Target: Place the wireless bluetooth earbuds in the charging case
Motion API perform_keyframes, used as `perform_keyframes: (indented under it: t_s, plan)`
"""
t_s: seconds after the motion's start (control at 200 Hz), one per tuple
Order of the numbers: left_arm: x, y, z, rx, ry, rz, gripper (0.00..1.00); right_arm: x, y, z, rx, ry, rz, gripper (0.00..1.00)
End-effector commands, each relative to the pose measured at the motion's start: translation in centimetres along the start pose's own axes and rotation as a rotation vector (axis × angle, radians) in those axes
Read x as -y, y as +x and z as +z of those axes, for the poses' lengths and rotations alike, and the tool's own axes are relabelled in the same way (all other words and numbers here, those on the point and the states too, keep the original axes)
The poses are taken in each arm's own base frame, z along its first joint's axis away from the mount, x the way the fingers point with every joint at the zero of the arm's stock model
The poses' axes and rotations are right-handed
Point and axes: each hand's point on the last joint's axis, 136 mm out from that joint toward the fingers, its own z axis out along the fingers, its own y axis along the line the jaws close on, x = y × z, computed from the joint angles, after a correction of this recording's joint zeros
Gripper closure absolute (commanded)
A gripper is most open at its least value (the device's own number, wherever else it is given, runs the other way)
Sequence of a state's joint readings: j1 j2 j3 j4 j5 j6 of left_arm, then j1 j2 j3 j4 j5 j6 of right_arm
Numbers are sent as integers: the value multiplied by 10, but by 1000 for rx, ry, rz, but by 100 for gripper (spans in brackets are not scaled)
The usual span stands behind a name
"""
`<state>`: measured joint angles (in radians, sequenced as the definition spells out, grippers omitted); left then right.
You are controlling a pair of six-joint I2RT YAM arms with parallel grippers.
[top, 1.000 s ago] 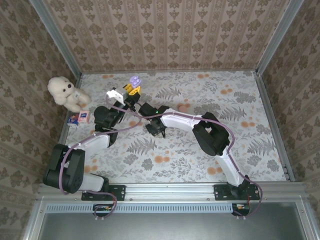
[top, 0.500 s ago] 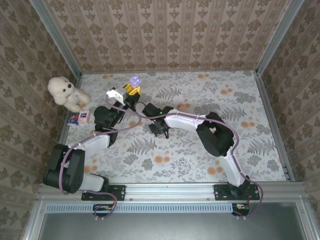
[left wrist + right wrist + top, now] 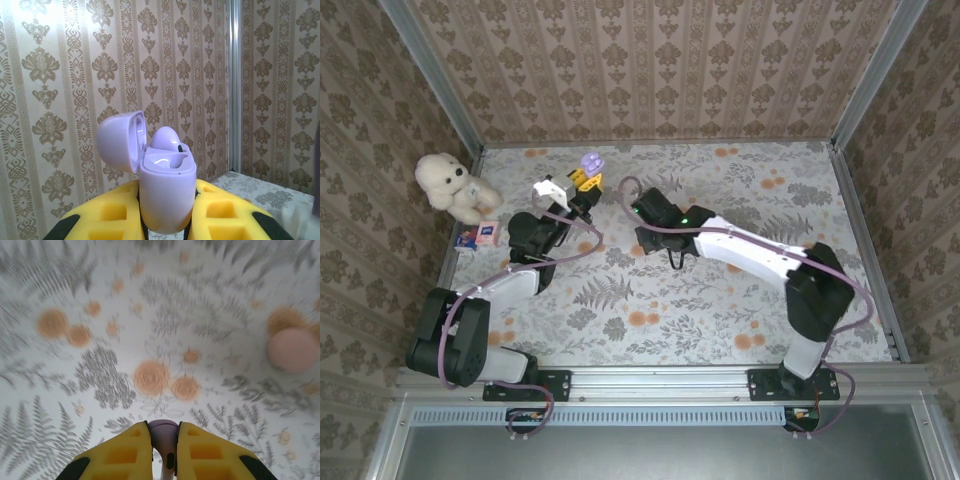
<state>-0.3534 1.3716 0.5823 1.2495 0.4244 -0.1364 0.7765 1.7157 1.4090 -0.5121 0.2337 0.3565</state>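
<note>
Fingers (image 3: 120, 452) of the right gripper (image 3: 164, 427) are almost closed, pinching a lilac earbud (image 3: 164, 434) between their yellow pads. Its rounded head stands just past the tips, and a pale stem with a dark mark runs down the narrow gap between them. Under the bud lies the floral cloth (image 3: 150, 330), blurred, with the bud held clear above it. A pink disc (image 3: 292, 350) rests on the cloth off to the right, well apart from the bud.

The left gripper (image 3: 167, 202) has its yellow fingers (image 3: 112, 215) closed on the lower body of the lilac case (image 3: 167, 185). The case stands upright with its lid (image 3: 120, 140) swung open to the left. A second bud (image 3: 166, 137), also lilac, sits in the far well with its dome above the rim. The well in front of it is a glossy hollow.

From above, the case (image 3: 590, 160) is held up over the far left part of the cloth. The right arm (image 3: 750, 250) reaches across the table, its wrist near the case on the right. A teddy bear (image 3: 448, 185) sits by the left wall, with a small box (image 3: 478, 236) just beside it.
</note>
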Motion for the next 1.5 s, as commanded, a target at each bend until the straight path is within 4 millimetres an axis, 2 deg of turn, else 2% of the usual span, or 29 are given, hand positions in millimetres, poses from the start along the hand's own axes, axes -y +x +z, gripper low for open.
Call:
perform_keyframes:
  t_s: [0.0,0.235,0.275,0.335,0.345,0.365,0.515,0.77,1.115,1.495]
  plan:
    - [11,-14,5,39,53,1,100,13,-43,-47,180,1,64,85]
    - [35,-10,13,25,126,2,100,19,-109,-143,475,-80,113,84]
    - [41,-9,16,23,142,0,100,19,-118,-157,516,-98,113,84]
    - [45,-7,19,19,154,-1,100,16,-128,-167,552,-120,107,83]
    - [54,-7,21,21,177,-8,100,15,-130,-169,558,-124,106,83]
    - [60,-6,23,20,191,-12,100,16,-135,-187,595,-142,110,83]
    - [86,-1,36,14,255,-21,100,5,-151,-210,660,-216,90,83]
    - [109,0,50,19,306,-64,100,-6,-156,-209,664,-285,86,83]
    - [110,-3,56,22,306,-108,100,6,-146,-187,614,-340,169,83]
    - [111,-2,59,14,307,-117,100,2,-139,-172,581,-347,146,83]
